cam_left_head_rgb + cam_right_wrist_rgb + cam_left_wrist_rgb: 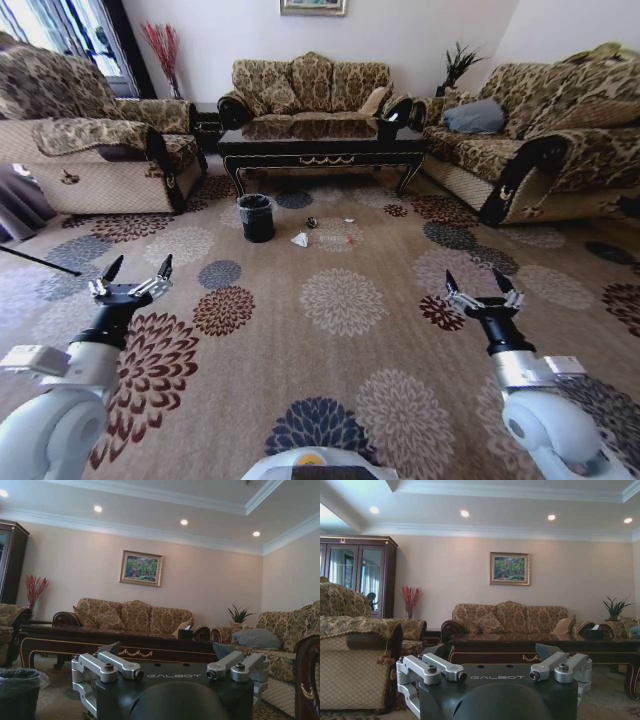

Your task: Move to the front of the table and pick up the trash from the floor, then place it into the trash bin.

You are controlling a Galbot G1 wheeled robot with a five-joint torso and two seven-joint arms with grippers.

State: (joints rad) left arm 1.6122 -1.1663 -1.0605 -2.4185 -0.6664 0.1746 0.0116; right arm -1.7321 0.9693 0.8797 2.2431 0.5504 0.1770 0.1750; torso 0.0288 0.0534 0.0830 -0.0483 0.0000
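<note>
floral carpet floor (400,350), sofas around the dark coffee table (320,140). trash (300,239) lies beside the trash bin (256,217) before it. left gripper (132,279) and right gripper (482,290) hover low, jaws released (housings read "galbot").

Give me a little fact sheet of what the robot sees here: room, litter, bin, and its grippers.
table: table far ahead, between the sofas
trash bin: trash bin on the floor before the table
trash: trash scattered beside the bin
left gripper: left gripper open, raised, far from the litter
right gripper: right gripper open, raised, likewise far
</note>
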